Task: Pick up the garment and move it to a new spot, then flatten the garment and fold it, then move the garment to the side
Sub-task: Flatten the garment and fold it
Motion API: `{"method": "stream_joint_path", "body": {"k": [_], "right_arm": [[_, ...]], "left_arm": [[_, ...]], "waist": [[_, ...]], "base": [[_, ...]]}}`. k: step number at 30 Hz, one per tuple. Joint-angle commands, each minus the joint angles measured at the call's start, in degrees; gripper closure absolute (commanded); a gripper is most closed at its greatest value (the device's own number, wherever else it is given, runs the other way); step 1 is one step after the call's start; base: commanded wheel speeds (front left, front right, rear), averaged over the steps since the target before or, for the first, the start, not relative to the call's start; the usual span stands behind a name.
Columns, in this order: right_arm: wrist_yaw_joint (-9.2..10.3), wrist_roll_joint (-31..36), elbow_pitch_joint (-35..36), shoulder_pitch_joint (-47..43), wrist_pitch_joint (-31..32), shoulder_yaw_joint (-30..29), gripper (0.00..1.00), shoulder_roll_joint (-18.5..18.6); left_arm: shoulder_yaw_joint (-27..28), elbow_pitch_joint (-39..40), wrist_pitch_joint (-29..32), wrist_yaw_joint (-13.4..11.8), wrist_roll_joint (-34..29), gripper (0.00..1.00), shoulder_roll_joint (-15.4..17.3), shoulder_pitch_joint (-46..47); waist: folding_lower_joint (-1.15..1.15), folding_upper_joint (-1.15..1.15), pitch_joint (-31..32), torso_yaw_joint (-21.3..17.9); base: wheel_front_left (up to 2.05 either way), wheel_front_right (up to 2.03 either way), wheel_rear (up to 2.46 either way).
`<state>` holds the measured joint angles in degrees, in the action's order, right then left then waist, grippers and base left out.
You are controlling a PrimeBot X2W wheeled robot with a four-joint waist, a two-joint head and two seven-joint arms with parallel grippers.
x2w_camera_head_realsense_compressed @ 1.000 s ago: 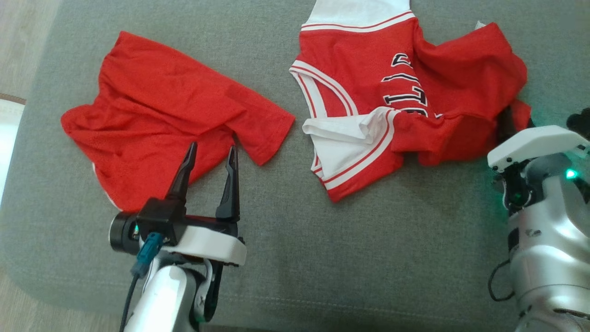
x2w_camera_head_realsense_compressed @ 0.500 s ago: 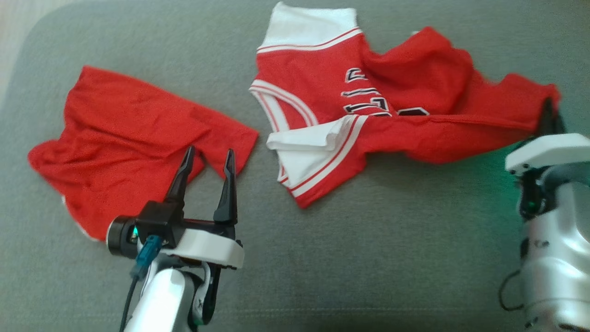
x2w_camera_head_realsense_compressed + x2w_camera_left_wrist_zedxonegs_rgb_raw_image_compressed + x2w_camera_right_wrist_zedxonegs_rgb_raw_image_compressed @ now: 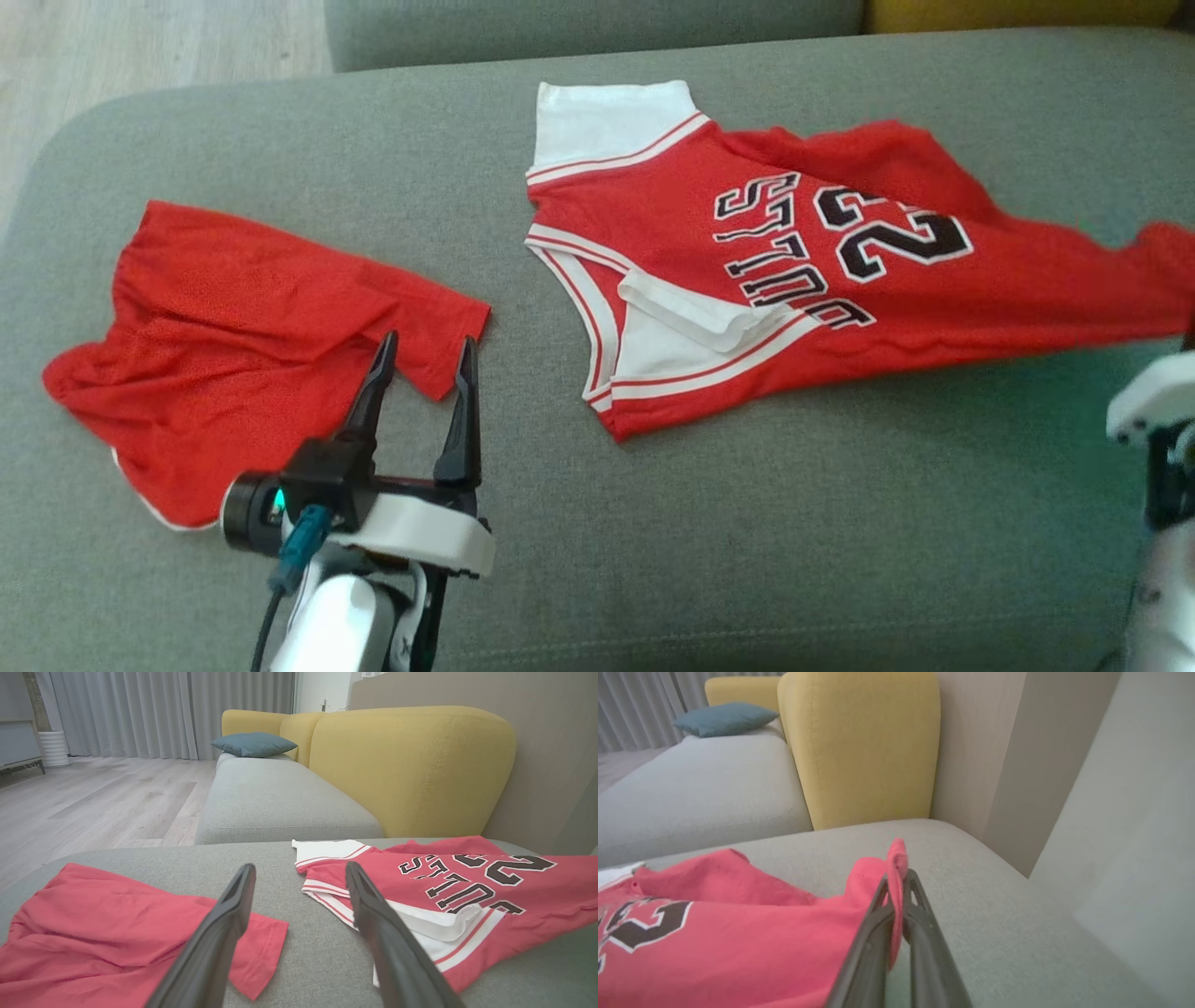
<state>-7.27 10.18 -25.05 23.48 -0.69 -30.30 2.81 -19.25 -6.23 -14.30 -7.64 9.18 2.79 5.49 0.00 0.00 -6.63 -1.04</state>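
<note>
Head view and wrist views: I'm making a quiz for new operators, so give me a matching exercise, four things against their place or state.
Things:
1. jersey
2. shorts
3. left tool
4. right tool

States:
A. open, holding nothing
B. shut on a fabric edge
C. plain red, lying left of the other garment
D. spread out, lettering and number showing

Pairs: 1-D, 2-C, 3-A, 4-B
</note>
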Motion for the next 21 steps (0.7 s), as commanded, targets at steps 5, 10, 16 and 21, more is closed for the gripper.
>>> {"method": "stream_joint_path", "body": {"k": [5, 10, 16, 21], "right_arm": [[-0.22, 2.8, 3.4, -1.8, 0.4, 0.3, 0.0, 0.2], [-0.22, -0.1, 3.6, -3.9, -1.1, 3.1, 0.0, 0.1], [-0.22, -10.1, 6.2, -8.6, -4.5, 13.9, 0.0, 0.1], [-0.22, -17.6, 9.1, -14.1, -6.8, 21.8, 0.0, 0.1]], "left_arm": [[2.4, 1.6, -0.7, -0.3, 0.3, 0.0, 0.1, 0.0], [2.9, 1.6, -0.7, -0.2, 0.2, 0.0, 0.1, -0.6], [3.4, 2.1, -0.7, -0.4, 0.4, 0.0, 0.1, -1.3], [3.1, 2.6, -0.7, -0.6, 0.5, 0.0, 0.1, -1.4]], "waist": [[0.0, 0.0, 1.4, -0.3], [0.0, 0.0, 2.9, -1.1], [0.0, 0.0, 4.3, -2.2], [0.0, 0.0, 4.3, -2.5]], "base": [[0.0, 0.0, 0.0], [0.0, 0.0, 0.0], [0.0, 0.0, 0.0], [0.0, 0.0, 0.0]]}}
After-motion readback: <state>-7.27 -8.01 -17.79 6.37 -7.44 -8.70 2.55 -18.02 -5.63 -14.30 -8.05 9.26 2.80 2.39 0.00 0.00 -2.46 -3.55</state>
